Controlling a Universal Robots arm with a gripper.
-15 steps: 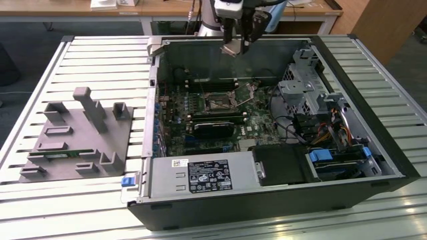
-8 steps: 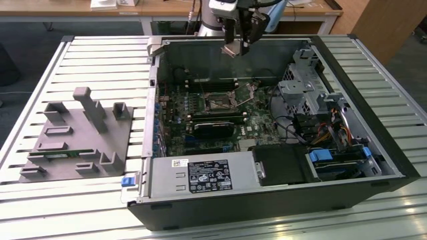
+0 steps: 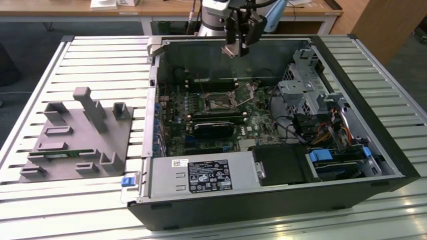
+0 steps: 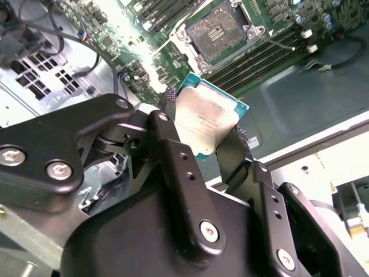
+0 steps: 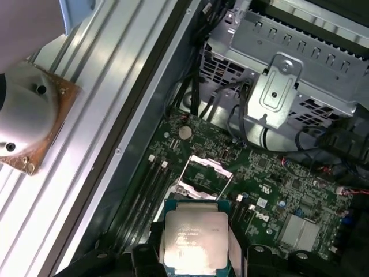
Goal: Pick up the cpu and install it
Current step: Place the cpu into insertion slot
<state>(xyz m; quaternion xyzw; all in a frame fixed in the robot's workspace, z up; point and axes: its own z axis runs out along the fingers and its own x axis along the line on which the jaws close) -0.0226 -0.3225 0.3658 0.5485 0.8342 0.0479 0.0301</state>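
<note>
My gripper (image 3: 235, 50) hangs over the far part of the open computer case, shut on the cpu (image 4: 206, 119), a thin square chip with a silver metal top and green edge. Both wrist views show the cpu (image 5: 193, 241) pinched between the two black fingers (image 4: 173, 153). Below it on the green motherboard lies the open cpu socket (image 4: 220, 30), its frame raised; the socket (image 5: 203, 175) sits a short way off from the chip, and in the exterior view the socket (image 3: 219, 104) is nearer the camera than the gripper.
The case (image 3: 373, 150) has a metal drive cage (image 3: 303, 85) on the exterior view's right and a power supply (image 3: 200, 175) at the front. A grey parts fixture (image 3: 73, 135) stands on the slatted table (image 3: 100, 60) on the exterior view's left. Cables run beside the cage.
</note>
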